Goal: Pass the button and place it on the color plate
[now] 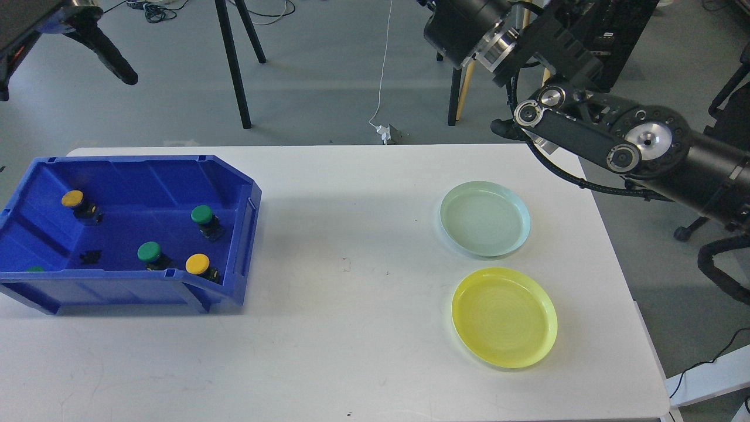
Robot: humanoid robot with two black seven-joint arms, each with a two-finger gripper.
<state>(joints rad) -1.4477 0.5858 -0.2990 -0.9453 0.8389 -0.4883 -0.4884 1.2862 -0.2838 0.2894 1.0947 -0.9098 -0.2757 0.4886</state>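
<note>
The right gripper (503,127) hangs beyond the counter's (351,328) far edge, its state unclear; the left gripper (120,70) likewise, far left. Yellow buttons (197,264) and green buttons (201,214) sit in the blue bin (126,290), well apart from the pale green plate (485,218) and yellow plate (504,317)

Using the blue bin (126,234) on the table's left side as landmark: inside it sit two yellow-capped buttons, one at its far left (72,199) and one at its near right corner (198,264), plus two green-capped buttons, one toward its right wall (202,215) and one near its front wall (149,252), each on a dark base. Well to the right of the bin lie two empty round plates, the pale green plate (485,218) farther back and the yellow plate (504,316) just in front of it, apart.
</note>
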